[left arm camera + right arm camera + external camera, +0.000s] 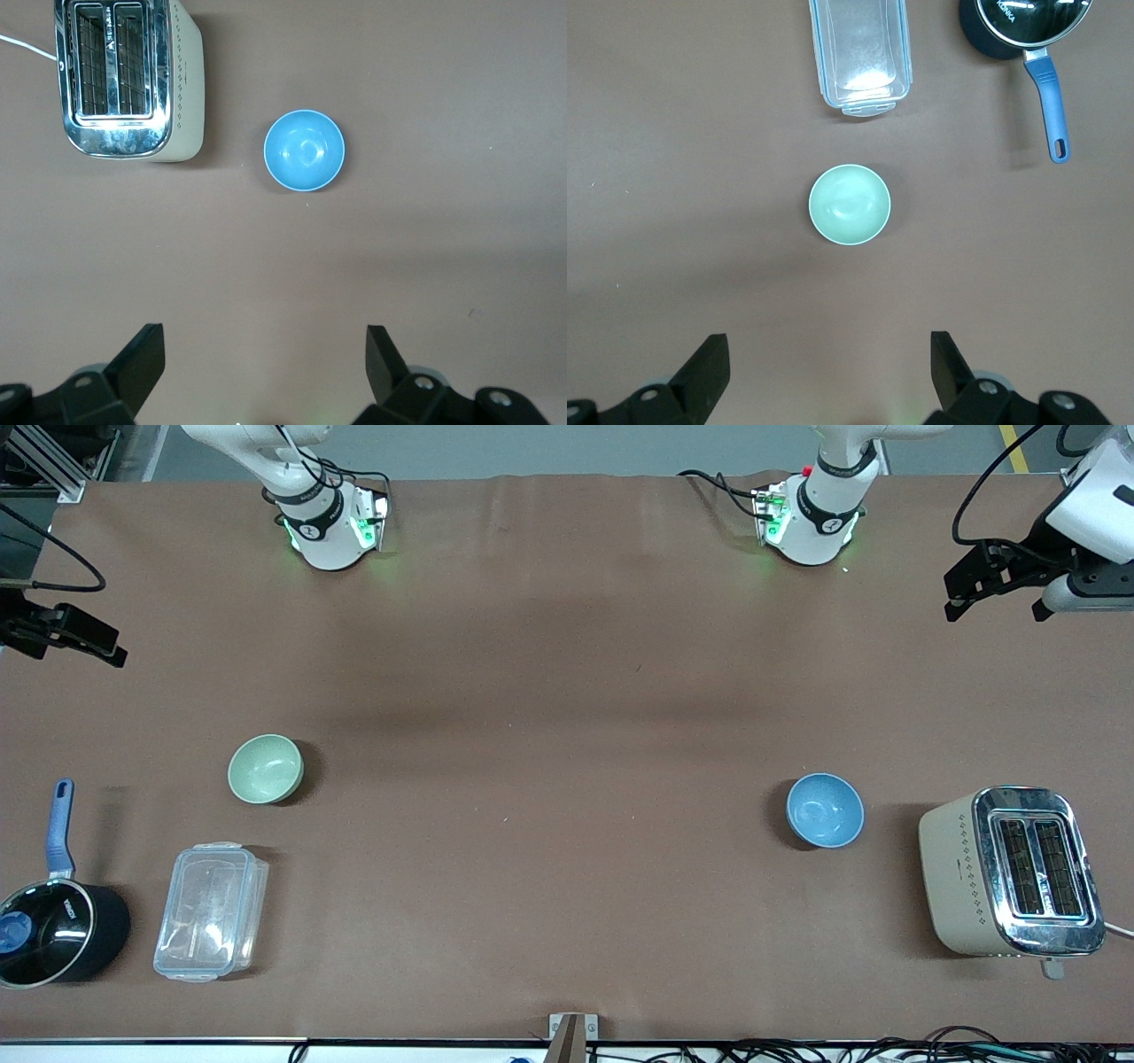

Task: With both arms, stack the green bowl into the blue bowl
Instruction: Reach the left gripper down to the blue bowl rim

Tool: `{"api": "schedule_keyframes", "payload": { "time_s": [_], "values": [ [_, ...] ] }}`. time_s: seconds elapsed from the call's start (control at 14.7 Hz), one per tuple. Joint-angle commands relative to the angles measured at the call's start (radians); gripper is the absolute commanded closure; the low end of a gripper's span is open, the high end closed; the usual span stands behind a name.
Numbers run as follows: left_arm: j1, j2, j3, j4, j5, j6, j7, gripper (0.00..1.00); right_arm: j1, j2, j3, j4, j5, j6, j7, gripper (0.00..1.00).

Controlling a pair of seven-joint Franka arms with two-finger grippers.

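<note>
The pale green bowl (266,769) stands upright on the brown table toward the right arm's end; it also shows in the right wrist view (850,204). The light-blue bowl (825,810) stands upright toward the left arm's end, beside the toaster; it also shows in the left wrist view (304,150). The two bowls are wide apart. My left gripper (961,598) is open and empty, high over the left arm's end of the table (264,329). My right gripper (102,646) is open and empty, high over the right arm's end (828,337).
A cream and chrome toaster (1010,871) stands beside the blue bowl at the left arm's end. A clear plastic lidded box (211,911) and a black pot with a blue handle (53,926) lie nearer the front camera than the green bowl.
</note>
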State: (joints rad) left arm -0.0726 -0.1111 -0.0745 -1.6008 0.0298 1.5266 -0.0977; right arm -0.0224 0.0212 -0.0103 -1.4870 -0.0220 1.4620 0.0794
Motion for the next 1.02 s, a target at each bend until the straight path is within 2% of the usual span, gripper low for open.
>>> {"api": "schedule_keyframes", "payload": {
  "time_s": [0.0,0.27,0.48,0.61,0.75,0.95],
  "values": [
    [0.002,0.027,0.002,0.031,-0.019,-0.003,0.016,0.0,-0.013,-0.029,0.009,-0.03,0.004,0.006,-0.012,0.0],
    [0.002,0.16,0.002,0.084,-0.011,0.006,0.015,0.0,-0.013,-0.029,0.009,-0.03,0.004,0.006,-0.013,0.0],
    [0.004,0.299,0.004,0.065,-0.004,0.113,0.018,0.0,-0.013,-0.029,0.009,-0.03,0.004,0.006,-0.013,0.0],
    [0.001,0.405,0.004,0.048,0.062,0.176,0.016,0.0,-0.014,-0.029,0.007,-0.03,0.004,0.004,-0.032,0.0],
    [0.002,0.447,0.004,-0.019,0.084,0.295,-0.007,0.0,-0.031,-0.027,0.007,-0.032,0.004,0.004,-0.07,0.0],
    [0.029,0.499,0.005,-0.172,0.087,0.557,-0.019,0.0,-0.037,-0.027,0.007,-0.033,0.004,0.003,-0.079,0.0]
  ]
}}
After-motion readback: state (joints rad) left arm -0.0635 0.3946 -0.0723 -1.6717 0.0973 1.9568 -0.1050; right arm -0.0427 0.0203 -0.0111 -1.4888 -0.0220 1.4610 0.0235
